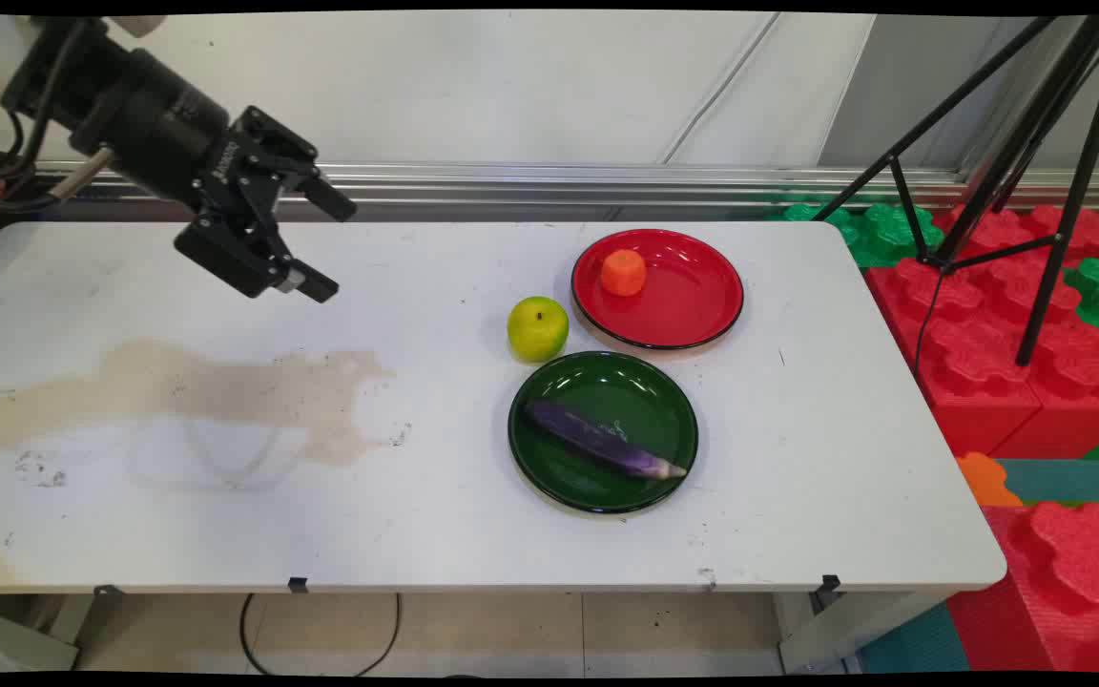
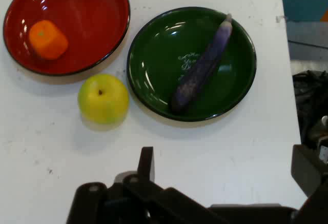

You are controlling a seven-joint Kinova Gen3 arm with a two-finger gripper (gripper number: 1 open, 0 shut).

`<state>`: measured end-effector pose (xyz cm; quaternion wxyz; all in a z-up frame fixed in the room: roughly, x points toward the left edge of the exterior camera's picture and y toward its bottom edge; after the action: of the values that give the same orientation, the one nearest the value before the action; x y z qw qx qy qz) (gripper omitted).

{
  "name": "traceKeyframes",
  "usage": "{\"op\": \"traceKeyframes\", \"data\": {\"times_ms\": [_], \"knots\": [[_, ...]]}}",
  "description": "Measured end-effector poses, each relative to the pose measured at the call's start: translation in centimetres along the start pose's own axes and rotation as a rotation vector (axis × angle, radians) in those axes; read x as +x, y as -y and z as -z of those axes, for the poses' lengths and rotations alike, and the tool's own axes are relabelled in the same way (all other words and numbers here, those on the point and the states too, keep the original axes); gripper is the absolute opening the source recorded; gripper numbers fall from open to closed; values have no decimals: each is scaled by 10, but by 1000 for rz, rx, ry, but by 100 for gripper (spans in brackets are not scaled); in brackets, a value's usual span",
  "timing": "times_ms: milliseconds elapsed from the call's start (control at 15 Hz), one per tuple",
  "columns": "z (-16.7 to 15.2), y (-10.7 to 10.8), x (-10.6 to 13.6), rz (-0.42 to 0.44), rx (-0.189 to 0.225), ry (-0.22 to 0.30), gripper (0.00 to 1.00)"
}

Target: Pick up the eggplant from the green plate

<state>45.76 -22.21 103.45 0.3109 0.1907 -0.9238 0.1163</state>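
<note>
only main view shows tripod (image 1: 1007,153).

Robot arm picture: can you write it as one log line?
gripper: open, empty, raised over table's left | apple: on table | orange: in red plate | eggplant: in green plate

The main view looks down from above the table's (image 1: 225,534) near side toward the back wall (image 1: 473,86). The hand view looks down closer. Both show the red plate (image 1: 693,296) (image 2: 87,14), green plate (image 1: 645,391) (image 2: 159,55) and apple (image 1: 537,329) (image 2: 103,99).
</note>
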Motion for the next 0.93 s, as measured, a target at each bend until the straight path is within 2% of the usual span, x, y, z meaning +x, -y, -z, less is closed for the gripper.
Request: {"op": "traceKeyframes", "data": {"times_ms": [600, 933], "knots": [[-29, -3, 55, -49, -25, 43, 100], [-76, -4, 102, -71, -19, 127, 100]]}}
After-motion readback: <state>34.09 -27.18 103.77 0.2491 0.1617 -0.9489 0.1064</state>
